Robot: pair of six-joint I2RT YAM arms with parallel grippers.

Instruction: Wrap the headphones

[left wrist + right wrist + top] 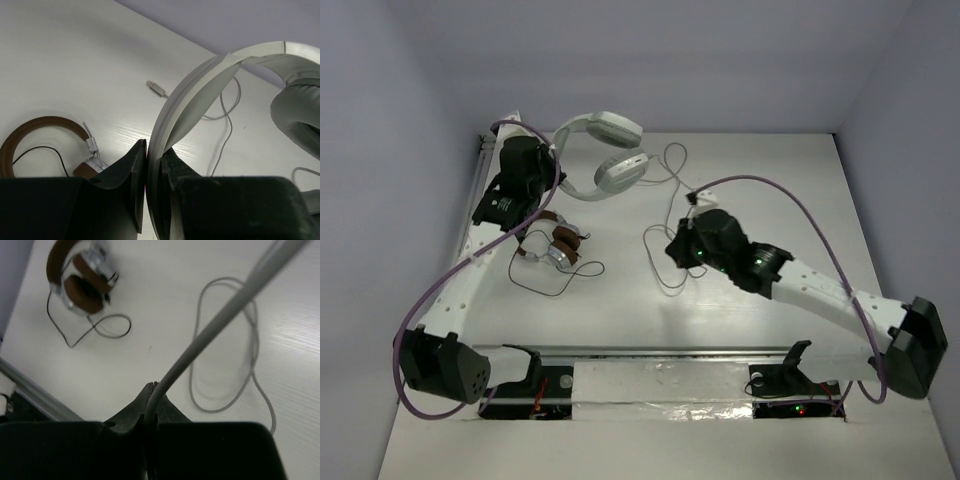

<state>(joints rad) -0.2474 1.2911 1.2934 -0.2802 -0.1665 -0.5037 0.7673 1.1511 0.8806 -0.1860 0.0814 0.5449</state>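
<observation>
The white and light-grey headphones (605,150) are at the back left of the table, earcups toward the middle. My left gripper (548,172) is shut on their headband (172,107), which runs up between its jaws in the left wrist view (153,150). Their thin grey cable (665,215) trails from the earcups in loops across the middle of the table. Its plug (157,89) lies on the table. My right gripper (677,247) is shut on the cable (210,335), which rises taut from its jaws (155,390) in the right wrist view. More cable loops (225,350) lie on the table below.
Smaller brown-banded headphones with silver earcups (555,243) and a thin black cord (545,285) lie at the left, also in the right wrist view (80,277) and the left wrist view (42,132). A metal rail (660,352) runs along the near edge. Walls close the sides and back.
</observation>
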